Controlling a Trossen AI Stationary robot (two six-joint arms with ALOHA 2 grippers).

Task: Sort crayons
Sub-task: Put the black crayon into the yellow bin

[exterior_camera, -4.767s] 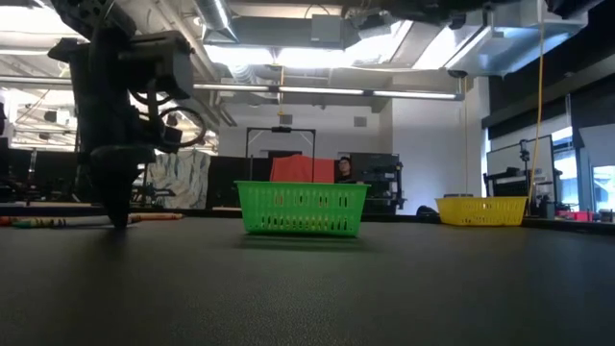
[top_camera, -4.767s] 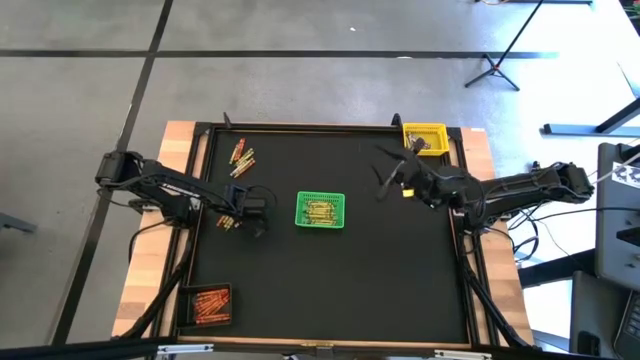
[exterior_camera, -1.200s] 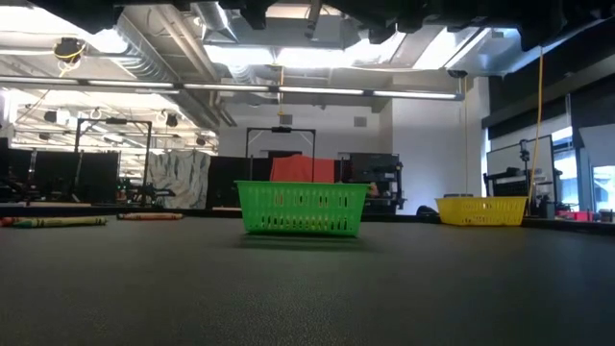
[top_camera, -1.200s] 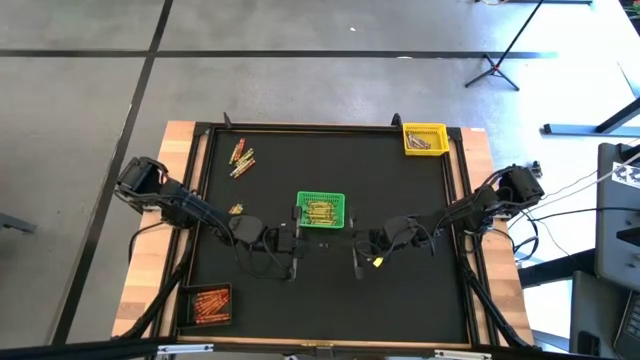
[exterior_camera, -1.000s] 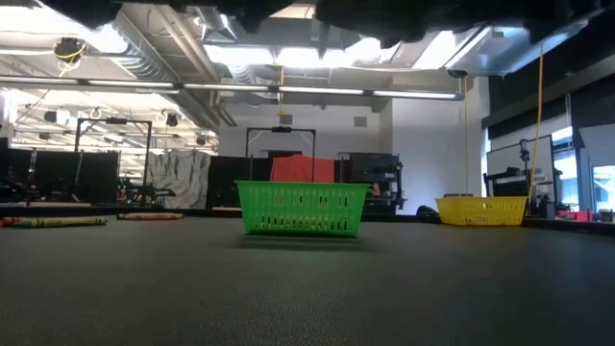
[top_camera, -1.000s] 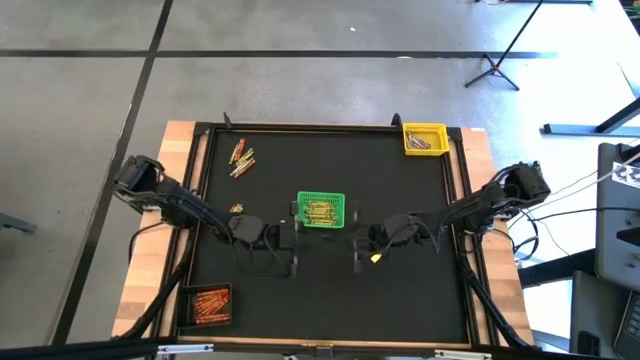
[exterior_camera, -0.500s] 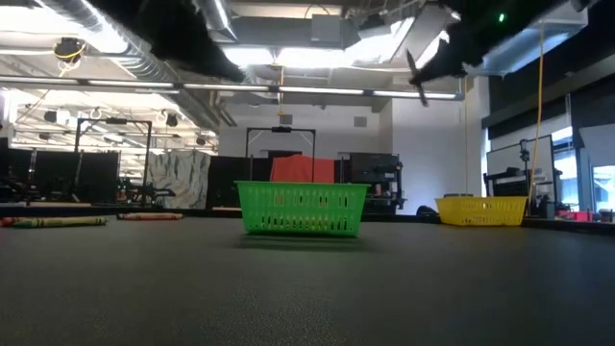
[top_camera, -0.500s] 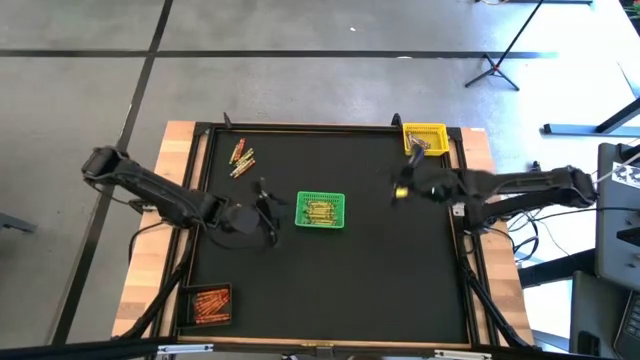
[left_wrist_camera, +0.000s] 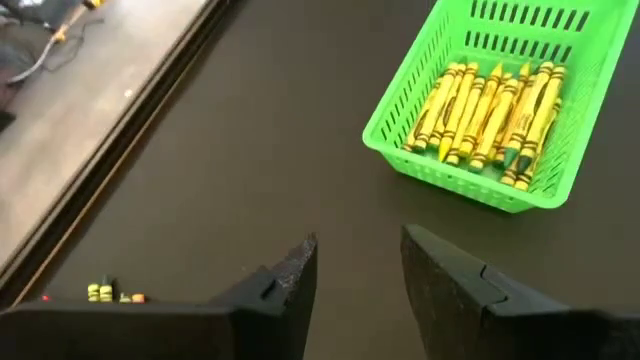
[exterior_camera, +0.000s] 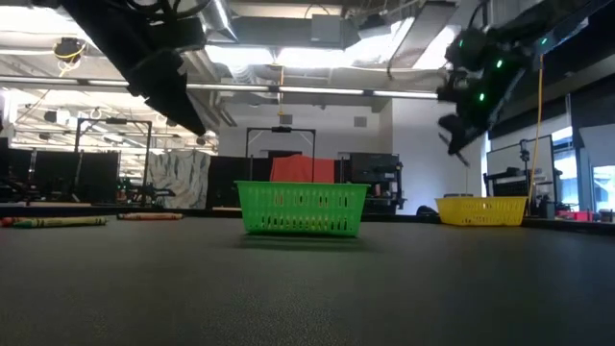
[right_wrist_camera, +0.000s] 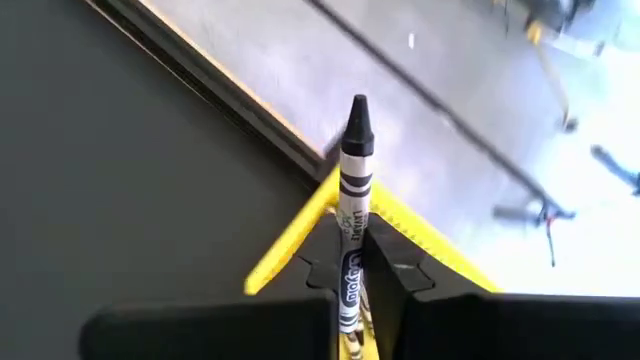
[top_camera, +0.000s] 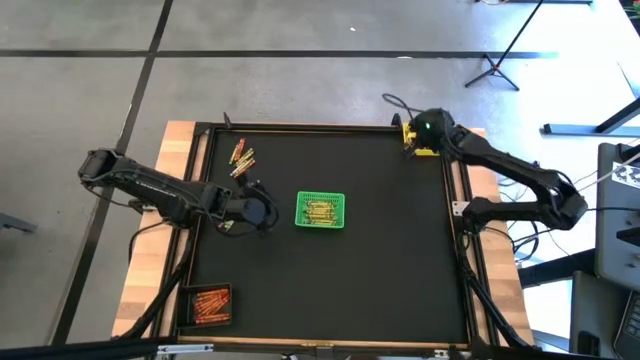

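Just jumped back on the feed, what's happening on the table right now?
Crayon sorting is underway. The right claw is shut on a grey crayon above the yellow basket at the far right corner. The left claw is open and empty, left of the green basket, which holds yellow crayons. Loose crayons remain far left.

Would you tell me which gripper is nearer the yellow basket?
Right. The right gripper hangs over the yellow basket, gripping a grey crayon; the left gripper sits far off, beside the green basket.
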